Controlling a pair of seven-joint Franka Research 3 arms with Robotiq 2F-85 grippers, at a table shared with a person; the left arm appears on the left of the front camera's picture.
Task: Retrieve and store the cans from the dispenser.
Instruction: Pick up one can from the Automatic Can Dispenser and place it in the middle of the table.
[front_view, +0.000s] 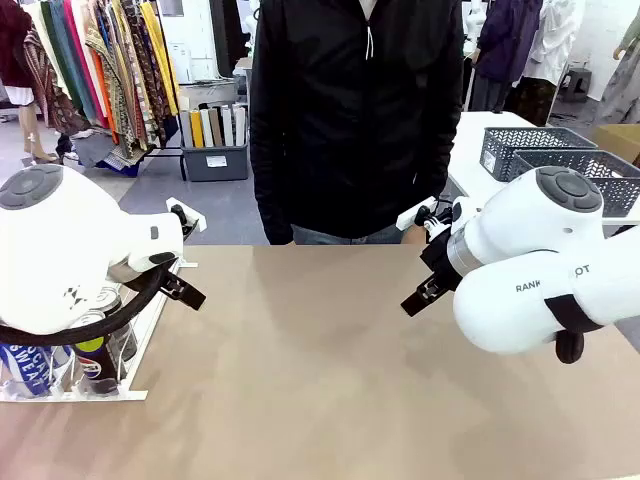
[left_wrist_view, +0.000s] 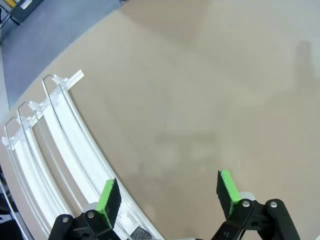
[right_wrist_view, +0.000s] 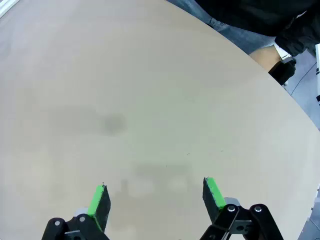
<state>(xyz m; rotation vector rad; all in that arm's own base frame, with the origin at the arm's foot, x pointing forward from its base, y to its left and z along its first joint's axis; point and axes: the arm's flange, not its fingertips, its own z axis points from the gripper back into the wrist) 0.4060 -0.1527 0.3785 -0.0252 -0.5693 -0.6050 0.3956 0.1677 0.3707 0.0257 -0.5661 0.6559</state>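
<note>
The white dispenser stands at the table's left edge, largely behind my left arm. At its near end I see a blue "Pocari Sweat" can and a black can side by side. In the left wrist view the dispenser's long rails curve along the left, with clear pieces at their far end. My left gripper is open above the table beside the rails, nothing between its green pads. My right gripper is open over bare tabletop, holding nothing.
A person in a black jacket stands at the far side; their wrist with a dark watch rests near the table edge. Two grey lattice baskets sit on a table at the back right. The tan table lies between the arms.
</note>
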